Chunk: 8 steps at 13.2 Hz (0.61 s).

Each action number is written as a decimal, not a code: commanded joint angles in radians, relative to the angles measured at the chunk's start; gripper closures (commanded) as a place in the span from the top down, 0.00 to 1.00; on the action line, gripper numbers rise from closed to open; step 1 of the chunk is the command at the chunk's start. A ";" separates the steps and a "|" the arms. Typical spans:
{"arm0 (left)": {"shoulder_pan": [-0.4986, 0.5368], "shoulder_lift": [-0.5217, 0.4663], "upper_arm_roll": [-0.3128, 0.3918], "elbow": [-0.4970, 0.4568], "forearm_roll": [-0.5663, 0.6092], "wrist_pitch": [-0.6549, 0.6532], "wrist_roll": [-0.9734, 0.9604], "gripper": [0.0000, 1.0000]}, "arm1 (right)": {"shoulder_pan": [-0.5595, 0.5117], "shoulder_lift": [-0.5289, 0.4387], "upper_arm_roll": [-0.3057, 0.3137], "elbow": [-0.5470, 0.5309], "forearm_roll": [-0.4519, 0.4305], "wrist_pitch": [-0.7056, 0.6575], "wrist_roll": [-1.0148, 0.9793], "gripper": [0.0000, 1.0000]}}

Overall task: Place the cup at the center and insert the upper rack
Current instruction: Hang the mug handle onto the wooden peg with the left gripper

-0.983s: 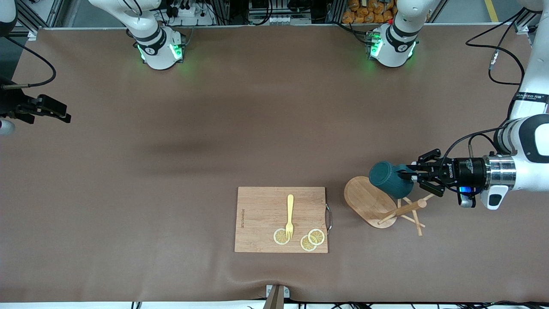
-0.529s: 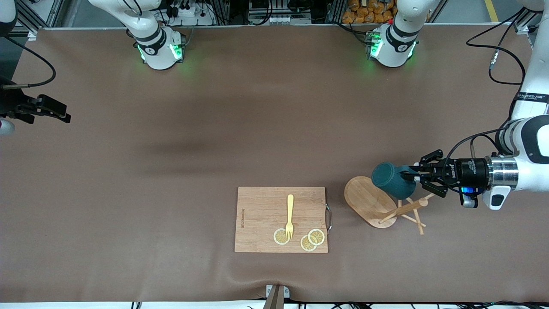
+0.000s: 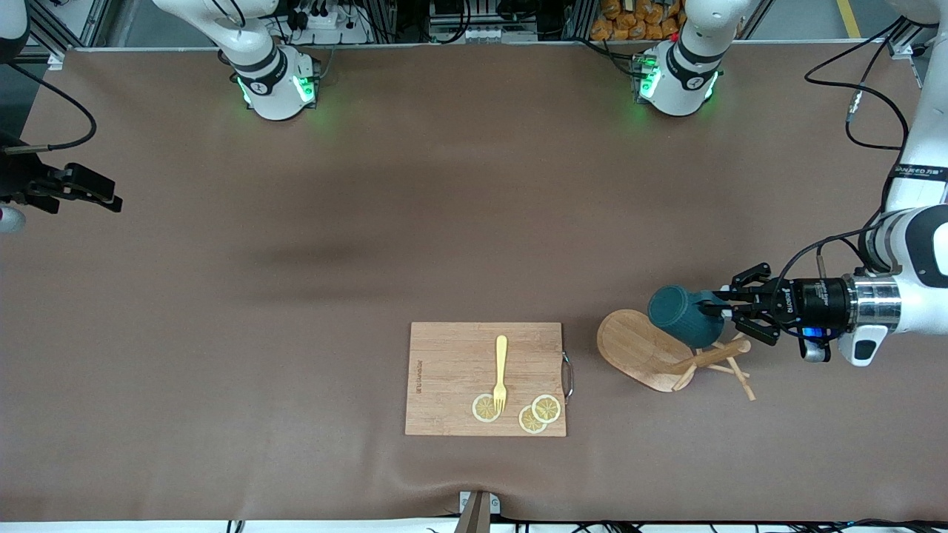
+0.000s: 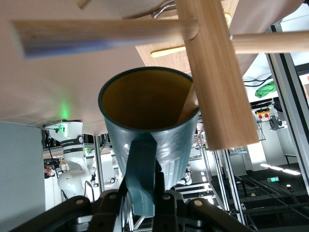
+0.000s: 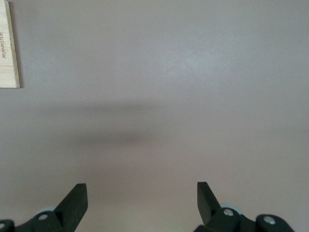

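Front view: the left gripper (image 3: 724, 312) clamps the handle of the cup (image 3: 681, 316), held on its side over the upper rack (image 3: 670, 354), which stands near the left arm's end of the table, beside the cutting board (image 3: 452, 377) that carries a fork (image 3: 501, 372) and lemon slices (image 3: 538, 414), while the right gripper (image 3: 87, 188) waits at the right arm's end. Left wrist view: the fingers (image 4: 164, 200) pinch the cup's handle, its tan inside faces the rack's post (image 4: 218, 77), and a thin peg (image 4: 188, 106) reaches into the cup's mouth. Right wrist view: the right gripper (image 5: 142, 199) hangs spread wide over bare table (image 5: 159, 96), holding nothing.
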 commanded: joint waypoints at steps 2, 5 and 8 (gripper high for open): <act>-0.013 0.014 0.003 0.022 -0.019 -0.022 0.013 0.00 | 0.001 0.003 -0.002 0.009 -0.002 -0.008 0.000 1.00; -0.043 0.017 0.035 0.058 -0.020 -0.022 0.012 0.00 | 0.000 0.003 -0.002 0.009 -0.002 -0.008 -0.001 1.00; -0.050 0.017 0.039 0.062 -0.020 -0.021 0.013 0.00 | 0.000 0.003 -0.002 0.009 -0.002 -0.008 -0.001 1.00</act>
